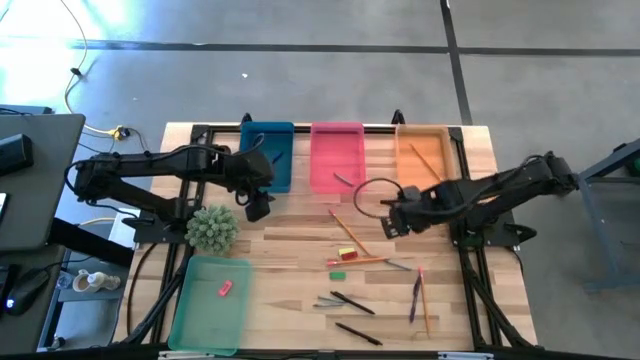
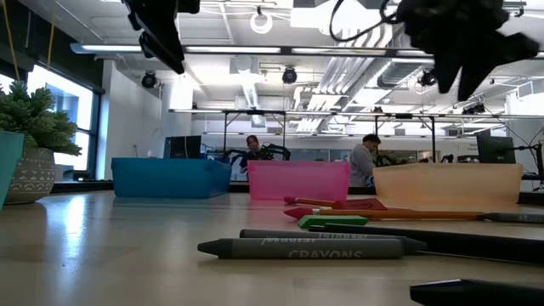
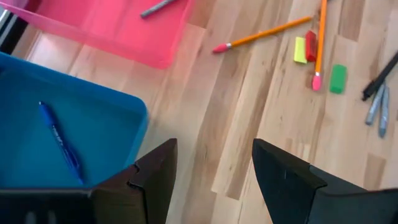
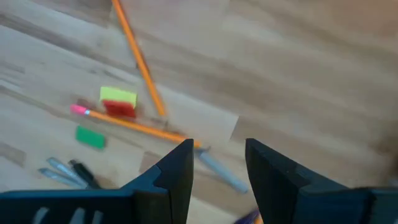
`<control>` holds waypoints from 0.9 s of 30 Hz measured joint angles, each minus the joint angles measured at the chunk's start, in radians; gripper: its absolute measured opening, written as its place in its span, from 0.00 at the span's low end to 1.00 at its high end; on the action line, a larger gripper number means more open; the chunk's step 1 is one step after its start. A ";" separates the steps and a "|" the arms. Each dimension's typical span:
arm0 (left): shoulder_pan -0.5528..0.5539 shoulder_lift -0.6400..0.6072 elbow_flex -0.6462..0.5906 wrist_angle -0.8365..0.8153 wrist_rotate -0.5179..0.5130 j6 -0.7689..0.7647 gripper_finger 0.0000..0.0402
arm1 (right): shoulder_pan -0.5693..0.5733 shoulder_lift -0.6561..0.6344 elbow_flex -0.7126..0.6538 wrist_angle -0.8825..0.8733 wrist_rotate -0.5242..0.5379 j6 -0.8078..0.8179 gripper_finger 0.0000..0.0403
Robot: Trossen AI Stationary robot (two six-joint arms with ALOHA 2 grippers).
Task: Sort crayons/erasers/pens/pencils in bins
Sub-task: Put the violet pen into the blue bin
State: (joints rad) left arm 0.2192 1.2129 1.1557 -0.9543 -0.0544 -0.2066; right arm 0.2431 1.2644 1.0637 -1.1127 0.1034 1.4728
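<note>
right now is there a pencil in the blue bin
No, the blue bin holds only a blue pen in the left wrist view.

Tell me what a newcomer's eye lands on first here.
The row of bright bins at the table's far edge: blue, pink and orange, with a green bin at the near left. Then the scatter of pencils, pens and erasers on the wood right of the green bin, both open claws hovering above.
</note>
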 joint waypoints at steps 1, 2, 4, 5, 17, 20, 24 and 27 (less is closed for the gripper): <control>-0.006 0.000 0.000 0.000 0.000 0.000 0.49 | 0.029 0.000 0.000 0.003 0.002 0.047 0.34; -0.012 0.000 0.000 0.000 0.000 0.000 0.49 | 0.057 0.000 0.000 0.005 0.007 0.093 0.34; -0.021 0.000 0.000 0.000 0.000 0.000 0.49 | 0.113 0.000 0.000 0.010 0.020 0.185 0.34; -0.025 0.000 0.000 0.000 0.000 0.000 0.49 | 0.140 0.000 0.000 0.012 0.029 0.233 0.34; -0.038 0.000 0.000 0.009 -0.002 0.000 0.49 | 0.376 0.087 0.000 0.051 0.038 0.561 0.34; -0.038 0.000 0.000 0.026 -0.005 0.000 0.49 | 0.418 0.125 0.000 0.085 0.036 0.604 0.34; -0.038 0.000 0.000 0.041 -0.011 0.000 0.49 | 0.469 0.186 0.000 0.133 0.015 0.647 0.34; -0.038 0.000 0.000 0.041 -0.012 -0.002 0.49 | 0.503 0.239 0.000 0.176 -0.001 0.672 0.34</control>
State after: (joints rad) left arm 0.1814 1.2129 1.1557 -0.9134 -0.0663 -0.2082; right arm 0.7463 1.5034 1.0634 -0.9371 0.1024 2.1443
